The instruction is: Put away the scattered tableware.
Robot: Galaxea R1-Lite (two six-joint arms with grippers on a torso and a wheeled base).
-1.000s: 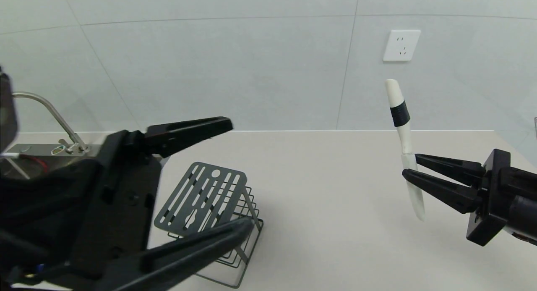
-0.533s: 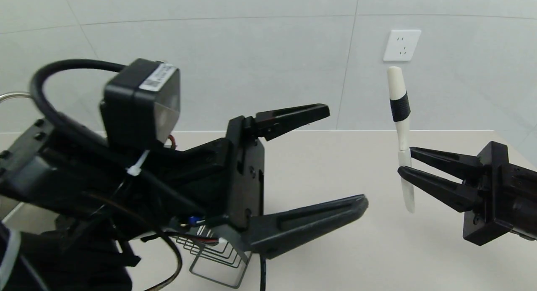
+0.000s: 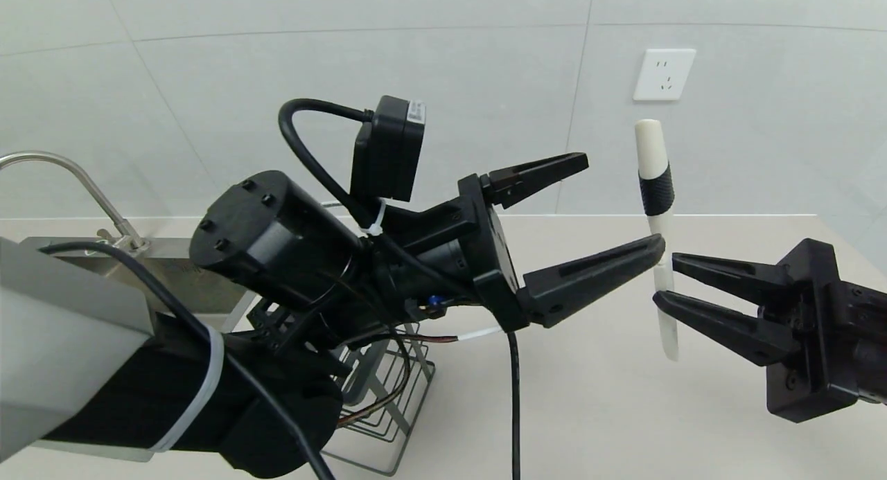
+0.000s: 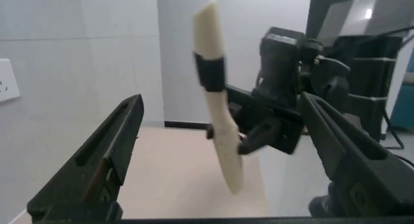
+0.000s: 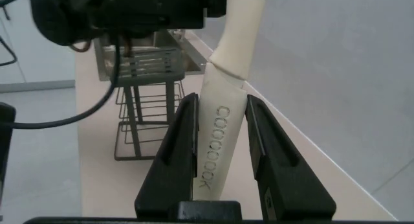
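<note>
Left claw (image 3: 624,201), wide open, swung up to white black-banded knife (image 3: 656,189) clamped in right claw (image 3: 665,279); handover likely.

I count one knife (image 3: 655,189), white with a single black band on its handle. There is one wire rack (image 3: 364,372), one faucet (image 3: 97,196), one sink (image 3: 166,279) and one wall socket (image 3: 664,74). On my screens I have two grippers, the left gripper (image 3: 624,199) and the right gripper (image 3: 666,278).
</note>
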